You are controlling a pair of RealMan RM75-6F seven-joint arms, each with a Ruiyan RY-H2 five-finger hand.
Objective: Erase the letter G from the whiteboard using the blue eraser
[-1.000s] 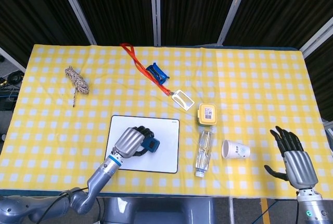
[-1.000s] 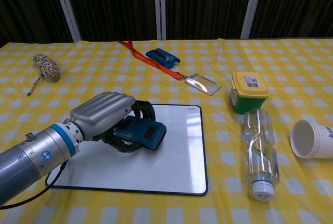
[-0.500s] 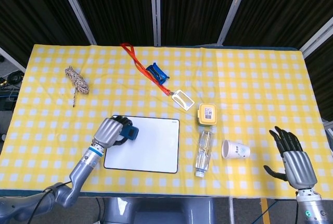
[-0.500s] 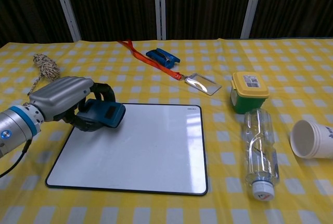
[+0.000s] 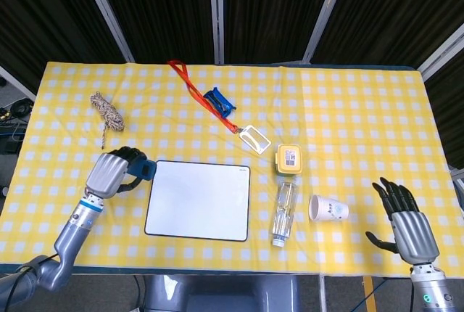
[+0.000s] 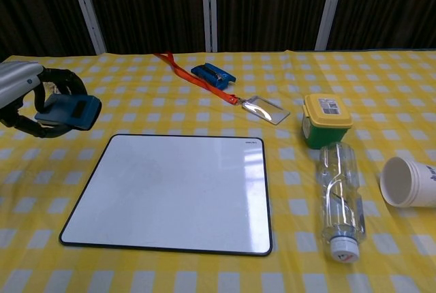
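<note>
The whiteboard [image 5: 198, 200] [image 6: 174, 191] lies flat near the table's front edge, its white face blank with no letter showing. My left hand [image 5: 110, 174] [image 6: 24, 95] holds the blue eraser [image 5: 143, 170] [image 6: 68, 112] just off the board's left edge, above the yellow checked cloth. My right hand [image 5: 406, 226] hovers at the front right corner with its fingers spread and nothing in them; the chest view does not show it.
A clear bottle [image 5: 285, 212] lies right of the board, beside a tipped paper cup [image 5: 328, 208] and a yellow-lidded box [image 5: 288, 159]. Behind are an orange lanyard with badge [image 5: 255, 138], a blue clip [image 5: 218, 100] and a rope coil [image 5: 107, 111].
My left hand has carried the eraser leftward across the board and off its left edge. The right hand has barely moved.
</note>
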